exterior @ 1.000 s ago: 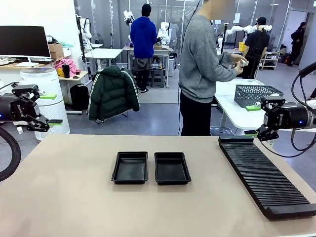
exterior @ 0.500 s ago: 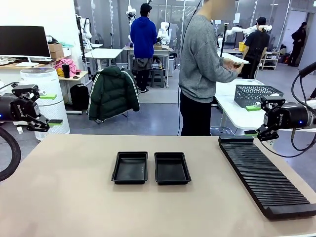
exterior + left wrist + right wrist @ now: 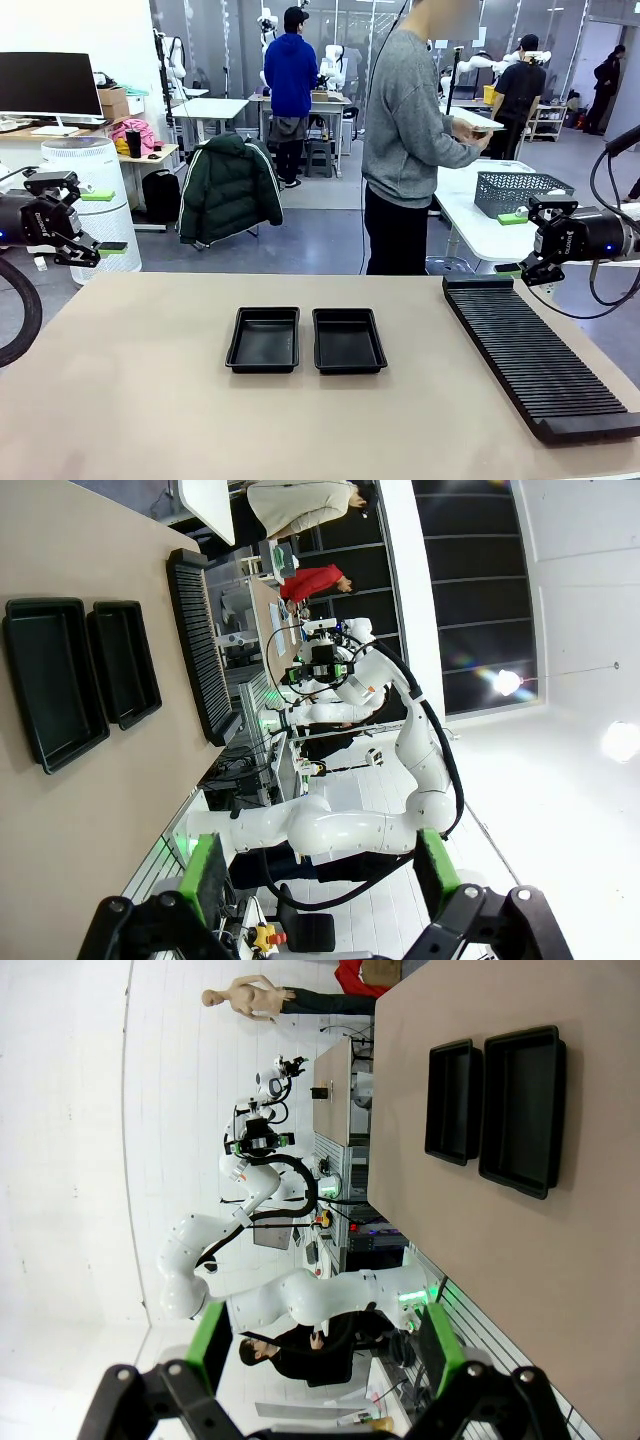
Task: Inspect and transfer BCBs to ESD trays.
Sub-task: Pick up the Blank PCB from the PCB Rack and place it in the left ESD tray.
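Observation:
Two black ESD trays (image 3: 263, 340) (image 3: 348, 340) lie side by side, both empty, in the middle of the tan table. They also show in the left wrist view (image 3: 55, 685) (image 3: 122, 663) and the right wrist view (image 3: 452, 1102) (image 3: 523, 1110). My left gripper (image 3: 105, 222) (image 3: 320, 875) hovers open off the table's far left corner, holding nothing. My right gripper (image 3: 511, 243) (image 3: 325, 1350) hangs open just beyond the rack's far end, also holding nothing. Past the far edge a person, turned toward a side table, holds a thin pale flat BCB (image 3: 472, 118) in both hands.
A long black ribbed rack (image 3: 540, 355) (image 3: 200, 645) runs along the table's right side with nothing in its slots. Behind it a white side table carries a grey mesh basket (image 3: 520, 192). A white cylinder (image 3: 95, 200) stands behind the left gripper.
The person's hands have shifted and now hold the flat board out level. Both arms and the trays have stayed still.

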`<state>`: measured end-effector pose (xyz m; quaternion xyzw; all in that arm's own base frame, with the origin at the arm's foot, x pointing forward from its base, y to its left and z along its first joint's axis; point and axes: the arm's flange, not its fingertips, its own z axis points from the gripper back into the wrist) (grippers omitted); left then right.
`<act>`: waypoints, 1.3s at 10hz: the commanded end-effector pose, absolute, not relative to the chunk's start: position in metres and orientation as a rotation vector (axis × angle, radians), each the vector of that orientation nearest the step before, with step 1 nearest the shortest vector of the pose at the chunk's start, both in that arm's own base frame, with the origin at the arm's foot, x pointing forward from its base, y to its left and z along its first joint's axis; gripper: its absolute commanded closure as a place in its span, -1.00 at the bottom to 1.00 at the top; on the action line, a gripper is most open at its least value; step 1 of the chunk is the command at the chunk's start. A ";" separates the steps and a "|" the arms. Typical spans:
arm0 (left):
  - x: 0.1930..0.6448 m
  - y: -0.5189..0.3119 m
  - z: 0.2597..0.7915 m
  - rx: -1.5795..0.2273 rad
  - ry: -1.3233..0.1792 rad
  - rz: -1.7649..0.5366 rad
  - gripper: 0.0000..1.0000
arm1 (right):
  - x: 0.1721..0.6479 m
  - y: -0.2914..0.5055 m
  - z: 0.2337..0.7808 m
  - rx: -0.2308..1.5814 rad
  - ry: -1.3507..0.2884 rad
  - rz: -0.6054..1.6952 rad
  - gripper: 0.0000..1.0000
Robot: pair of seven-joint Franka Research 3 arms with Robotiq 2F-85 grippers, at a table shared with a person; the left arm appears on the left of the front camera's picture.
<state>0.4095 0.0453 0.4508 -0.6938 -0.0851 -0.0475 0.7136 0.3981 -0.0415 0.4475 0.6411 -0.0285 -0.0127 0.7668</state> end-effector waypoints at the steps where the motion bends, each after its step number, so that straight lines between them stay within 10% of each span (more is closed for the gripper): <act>1: 0.409 0.046 0.451 -1.538 -0.189 -0.104 -1.00 | 0.397 -0.041 0.449 1.392 -0.064 -0.024 -1.00; 13: 0.409 0.046 0.451 -1.538 -0.189 -0.104 -1.00 | 0.397 -0.041 0.449 1.392 -0.064 -0.024 -1.00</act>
